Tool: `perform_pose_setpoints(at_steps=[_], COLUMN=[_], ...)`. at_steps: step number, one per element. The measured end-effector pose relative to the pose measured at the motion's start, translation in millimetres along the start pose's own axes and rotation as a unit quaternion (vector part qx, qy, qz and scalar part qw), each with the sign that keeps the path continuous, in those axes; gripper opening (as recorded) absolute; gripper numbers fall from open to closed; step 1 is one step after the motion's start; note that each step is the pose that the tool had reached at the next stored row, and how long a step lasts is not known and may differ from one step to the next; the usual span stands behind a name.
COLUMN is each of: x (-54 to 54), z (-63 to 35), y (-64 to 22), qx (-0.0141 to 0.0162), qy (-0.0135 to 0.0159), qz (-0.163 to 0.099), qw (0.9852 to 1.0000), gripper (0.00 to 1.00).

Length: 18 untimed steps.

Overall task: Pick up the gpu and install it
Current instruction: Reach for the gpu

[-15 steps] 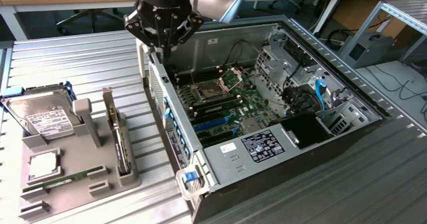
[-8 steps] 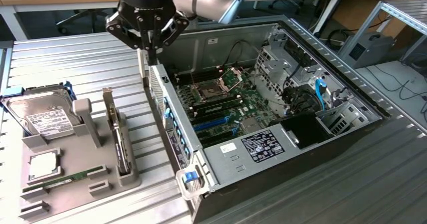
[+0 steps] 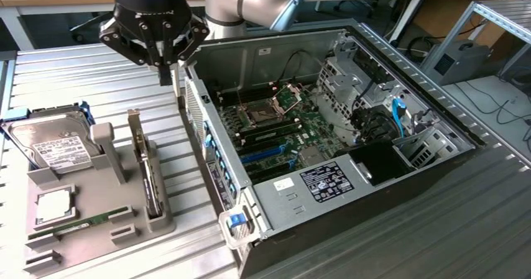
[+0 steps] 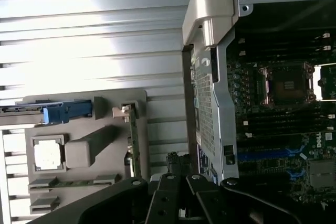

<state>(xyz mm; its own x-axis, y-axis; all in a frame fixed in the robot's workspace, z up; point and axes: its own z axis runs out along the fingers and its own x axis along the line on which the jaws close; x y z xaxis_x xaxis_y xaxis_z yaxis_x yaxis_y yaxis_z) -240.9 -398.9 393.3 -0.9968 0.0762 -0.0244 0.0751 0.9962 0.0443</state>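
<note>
Ribbed silver counter [image 3: 91, 74] carries an open computer case [image 3: 332, 142] lying on its side with its motherboard [image 3: 274, 130] exposed. Wooden desks and loose cables stand behind it. A grey holder tray [image 3: 99, 192] sits beside the case's perforated end wall, on the exterior view's left of the case. The gpu [image 3: 149, 167] stands on edge in a slot along the tray's side nearest the case. Its green board is upright, its long silver bracket [image 3: 134, 130] is at the end farther from the camera, and nothing touches it. Farther from the case than the gpu, the tray also holds a hard drive [image 3: 50, 145], a processor chip [image 3: 54, 205] and a slim RAM stick [image 3: 83, 222]. The robot arm's black pincer [image 3: 166, 74] hangs just off the far corner of the case's perforated wall, above the counter and beyond the gpu's bracket end. Its fingers point down, clenched together and empty.
</note>
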Motion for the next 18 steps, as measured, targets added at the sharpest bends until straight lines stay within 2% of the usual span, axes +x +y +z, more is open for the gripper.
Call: perform_pose_setpoints(at_steps=[15, 18], x=[39.7, 41.8], z=[-1.0, -1.0], y=[-3.0, -3.1], qx=[0.0000, 0.0000], qy=[0.0000, 0.0000], qz=[0.000, 0.000], qw=[1.0000, 1.0000], gripper=[0.11, 0.11])
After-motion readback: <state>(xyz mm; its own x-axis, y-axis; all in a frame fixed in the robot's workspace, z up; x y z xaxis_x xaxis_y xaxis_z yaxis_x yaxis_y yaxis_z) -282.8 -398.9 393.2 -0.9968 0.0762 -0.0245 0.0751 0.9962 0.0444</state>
